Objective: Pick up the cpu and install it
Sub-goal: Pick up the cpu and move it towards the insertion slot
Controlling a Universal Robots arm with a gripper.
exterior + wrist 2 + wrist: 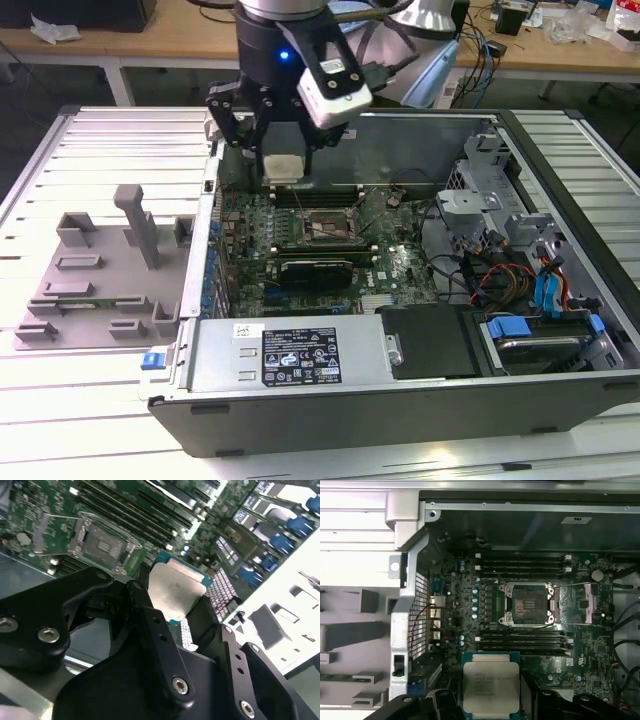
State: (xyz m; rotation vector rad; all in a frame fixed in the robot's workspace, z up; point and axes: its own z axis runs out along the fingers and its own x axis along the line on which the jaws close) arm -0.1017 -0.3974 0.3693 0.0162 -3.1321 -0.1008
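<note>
The cpu (283, 167) in the tool (282, 160) hangs over the motherboard (400, 265) of the computer case (400, 405); the tray (75, 300) lies at the exterior view's left.

Black arm (268, 40), blue light (283, 55), white camera box (336, 86), black screw-studded fingers (156, 632)

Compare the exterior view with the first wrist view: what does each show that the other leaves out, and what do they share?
The exterior view adds the arm's wrist above the case, the labelled metal cover and the drive bay with blue cables. The first wrist view adds the cpu's printed top face and teal edge, seen from above. Both share the cpu held in the gripper's jaws over the board, apart from the open, empty socket, with memory slots beside it.
</note>
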